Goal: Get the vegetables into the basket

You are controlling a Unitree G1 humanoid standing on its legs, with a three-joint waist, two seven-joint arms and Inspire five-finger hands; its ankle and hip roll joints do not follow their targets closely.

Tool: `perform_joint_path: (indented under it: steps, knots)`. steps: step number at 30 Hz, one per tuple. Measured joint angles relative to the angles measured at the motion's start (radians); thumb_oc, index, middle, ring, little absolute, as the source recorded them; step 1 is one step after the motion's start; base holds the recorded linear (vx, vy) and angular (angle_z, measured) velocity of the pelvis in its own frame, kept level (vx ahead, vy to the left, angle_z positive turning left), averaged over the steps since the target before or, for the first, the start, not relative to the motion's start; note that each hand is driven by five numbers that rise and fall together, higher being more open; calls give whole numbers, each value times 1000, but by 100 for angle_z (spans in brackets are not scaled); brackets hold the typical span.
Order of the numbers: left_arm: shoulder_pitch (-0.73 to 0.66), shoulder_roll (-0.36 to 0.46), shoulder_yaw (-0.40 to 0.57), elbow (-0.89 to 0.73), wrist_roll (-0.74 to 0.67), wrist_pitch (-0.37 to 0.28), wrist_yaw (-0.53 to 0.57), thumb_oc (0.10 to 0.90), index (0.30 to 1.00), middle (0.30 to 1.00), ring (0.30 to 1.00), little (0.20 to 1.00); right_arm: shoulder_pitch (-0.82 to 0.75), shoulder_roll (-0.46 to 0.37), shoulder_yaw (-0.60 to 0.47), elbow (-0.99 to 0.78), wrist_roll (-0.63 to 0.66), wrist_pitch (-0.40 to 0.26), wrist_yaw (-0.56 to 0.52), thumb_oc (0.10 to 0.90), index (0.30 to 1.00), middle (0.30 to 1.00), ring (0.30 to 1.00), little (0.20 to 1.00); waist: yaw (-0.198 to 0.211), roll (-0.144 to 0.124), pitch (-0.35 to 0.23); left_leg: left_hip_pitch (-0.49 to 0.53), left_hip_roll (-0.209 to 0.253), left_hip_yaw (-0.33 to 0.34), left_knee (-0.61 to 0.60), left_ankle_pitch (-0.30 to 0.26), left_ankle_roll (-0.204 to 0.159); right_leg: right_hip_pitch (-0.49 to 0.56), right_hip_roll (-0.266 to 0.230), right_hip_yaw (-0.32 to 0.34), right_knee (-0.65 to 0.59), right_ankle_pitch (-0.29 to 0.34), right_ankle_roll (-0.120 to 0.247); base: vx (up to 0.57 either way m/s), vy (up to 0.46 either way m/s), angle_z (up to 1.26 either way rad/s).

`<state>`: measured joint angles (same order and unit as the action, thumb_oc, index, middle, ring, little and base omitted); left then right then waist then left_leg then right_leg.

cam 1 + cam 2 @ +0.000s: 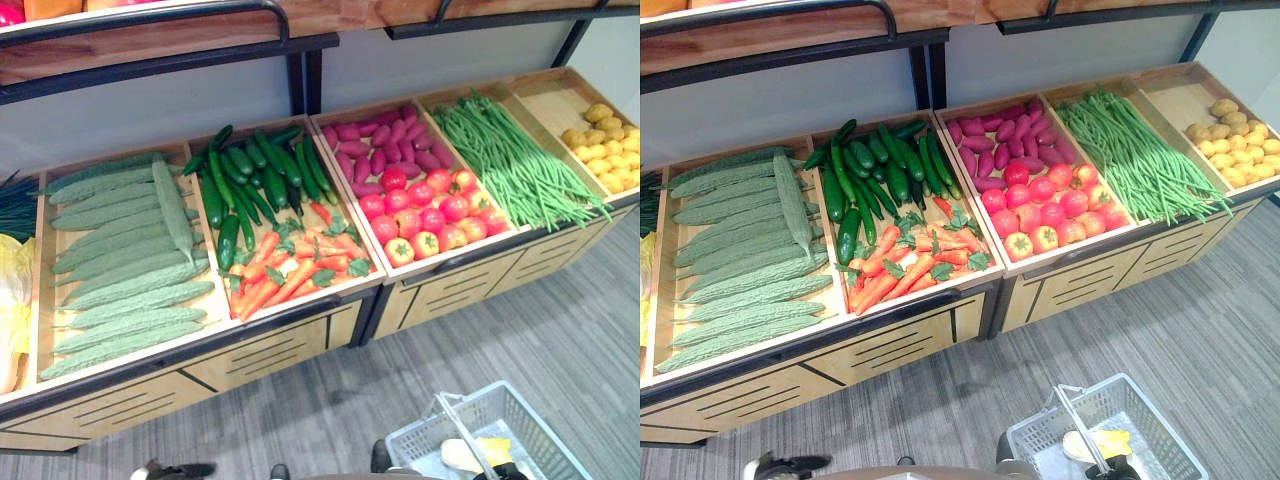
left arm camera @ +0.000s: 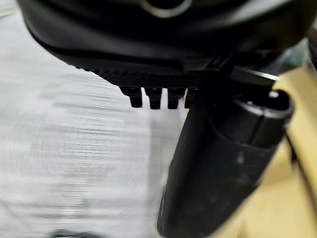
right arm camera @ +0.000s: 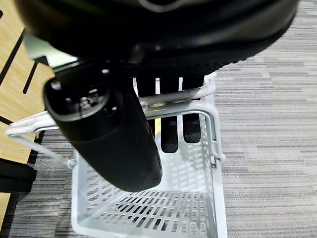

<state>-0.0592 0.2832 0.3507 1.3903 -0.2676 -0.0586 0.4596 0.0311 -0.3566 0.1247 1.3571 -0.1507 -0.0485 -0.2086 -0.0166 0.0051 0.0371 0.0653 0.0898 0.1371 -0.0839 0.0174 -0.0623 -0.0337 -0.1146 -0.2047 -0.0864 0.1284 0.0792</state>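
A pale grey plastic basket (image 1: 520,420) hangs low at the right, above the carpet in front of the stand. My right hand (image 3: 109,134) is shut on its handle (image 3: 198,93), with the fingers (image 3: 171,134) curled under the bar. Something yellow and pale (image 1: 470,452) lies inside the basket. On the wooden stand lie pale green gourds (image 1: 120,250), dark cucumbers (image 1: 250,175), carrots (image 1: 300,265), purple sweet potatoes (image 1: 385,145), tomatoes (image 1: 430,210), long green beans (image 1: 510,160) and yellow potatoes (image 1: 605,150). My left hand (image 2: 223,163) hangs over the floor with relaxed fingers, holding nothing.
The stand's wooden bins (image 1: 300,330) tilt toward me, with slatted cabinet fronts below. A dark metal rail and an upper shelf (image 1: 180,40) run above the bins. Grey carpet (image 1: 560,330) lies between me and the stand. Yellow produce (image 1: 12,290) shows at the far left.
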Motion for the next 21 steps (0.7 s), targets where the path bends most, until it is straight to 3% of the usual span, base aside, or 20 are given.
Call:
perform_joint_path:
  steps: [2, 7, 9, 10, 11, 13, 14, 17, 18, 21]
  knots:
    - [-8, 42, 85, 33, -99, -5, 29, 900, 1000, 1000, 1000, 1000, 10, 0, 0, -3, -1, 0, 6, 400, 300, 300, 300, 300, 0, 1, -18, 5, 0, 3, 0, -1, 1, 1, 1, 2, 0, -1, 1, 11, 16, -1]
    - [12, 107, 79, -34, -193, -11, 107, 900, 1000, 1000, 1000, 1000, 20, -1, 11, -11, -10, 0, 6, 400, 300, 300, 300, 300, 12, 2, -33, 7, -2, 7, 3, -1, 1, 2, 0, 5, 0, -4, 5, 1, -1, -1]
    - [48, 118, 50, -233, -158, -26, 168, 900, 1000, 1000, 1000, 1000, 30, -1, 11, -14, -12, -4, 4, 400, 300, 300, 300, 300, 28, 1, -33, 4, 0, 7, 5, -4, -1, 2, 1, 7, 0, -5, 9, 0, 0, 0]
    - [108, 104, 55, -473, -122, 18, 218, 900, 1000, 1000, 1000, 1000, 42, 2, 7, -22, -16, -9, 3, 400, 300, 300, 300, 300, 33, -7, -28, 1, 1, 2, 4, -3, -2, 3, 1, 5, 0, -5, 9, 4, -47, 16]
    - [184, 140, -20, -772, 66, -64, 261, 900, 1000, 1000, 1000, 1000, 67, 12, -2, -24, -24, -26, 2, 400, 300, 300, 300, 300, 48, -23, -19, -3, 4, -11, -2, 7, -13, 2, 4, -6, 0, -5, 9, -19, -35, 12]
    - [216, 172, -13, -1122, 204, -30, 302, 900, 1000, 1000, 1000, 1000, 72, 13, -4, -42, -29, -28, -5, 400, 300, 300, 300, 300, 49, -34, -18, -2, 4, -10, -2, 7, -13, 4, 4, -6, 0, -4, 10, -11, -21, 6]
    - [208, 184, -47, -1238, 288, -55, 306, 900, 1000, 1000, 1000, 1000, 76, 12, -2, -34, -29, -33, -5, 400, 300, 300, 300, 300, 52, -34, -12, 0, 4, -13, -2, 11, -13, 4, 3, -9, 0, -4, 9, -27, -14, 6]
    - [163, 245, -109, -1320, 397, -82, 255, 900, 1000, 1000, 1000, 1000, 47, 7, -1, -31, -29, -33, -5, 400, 300, 300, 300, 300, 36, -18, -4, 2, 5, -8, -3, 12, -13, 2, 5, -4, 0, -4, 9, -18, 2, -9]
    - [111, 264, -189, -1272, 412, -117, 154, 900, 1000, 1000, 1000, 1000, 18, 2, -1, -50, -28, -33, -4, 400, 300, 300, 300, 300, 14, 1, 5, 8, 6, 5, -3, 12, -13, 0, 8, 9, -1, -3, 8, -22, 17, -20]
    - [56, 299, -392, -1181, 340, -120, -15, 900, 1000, 1000, 1000, 1000, 17, -20, 8, -75, -27, -37, 14, 400, 300, 300, 300, 300, -21, 19, 16, 9, 7, 21, -3, 11, -11, -17, 12, 31, -5, -2, 7, -2, 15, -22]
